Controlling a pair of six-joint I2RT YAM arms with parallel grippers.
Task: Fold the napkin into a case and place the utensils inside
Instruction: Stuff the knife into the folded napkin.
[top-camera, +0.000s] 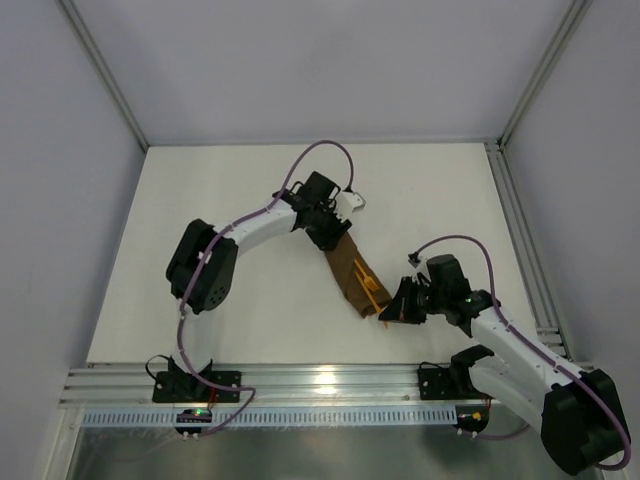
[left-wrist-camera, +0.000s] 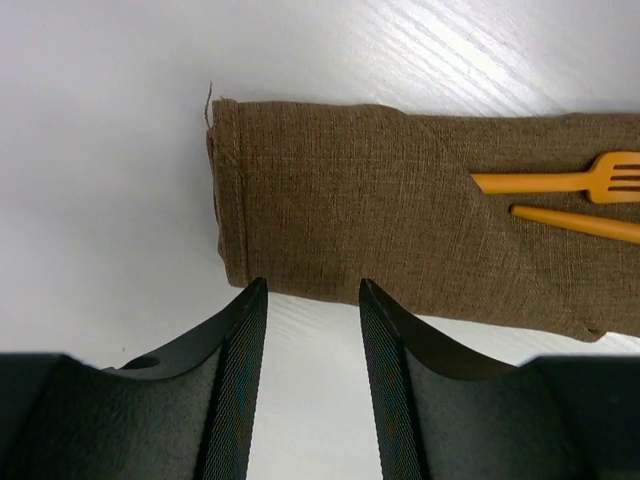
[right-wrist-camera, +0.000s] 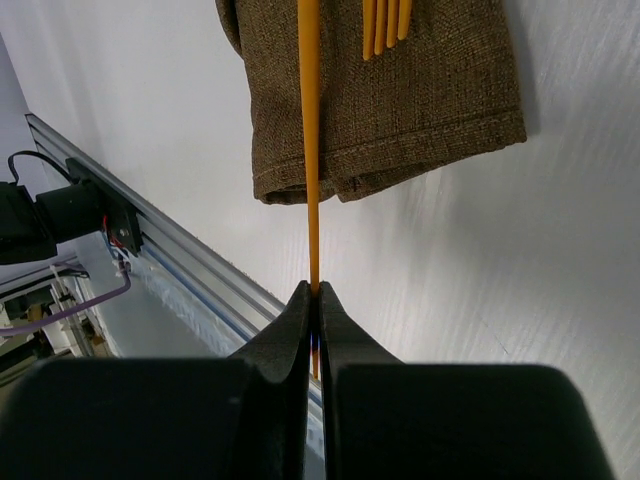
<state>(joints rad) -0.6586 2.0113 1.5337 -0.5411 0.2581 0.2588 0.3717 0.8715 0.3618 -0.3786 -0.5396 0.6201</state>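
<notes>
Fingers (right-wrist-camera: 282, 335) pinch an orange utensil (right-wrist-camera: 310, 150) over the case (right-wrist-camera: 430, 100).

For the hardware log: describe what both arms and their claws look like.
The left arm and right arm have white links between bulky black joint housings, each trailed by a looping purple cable. A green light glows on the right one. The left claw and right claw are matte black with tapered fingers.
</notes>
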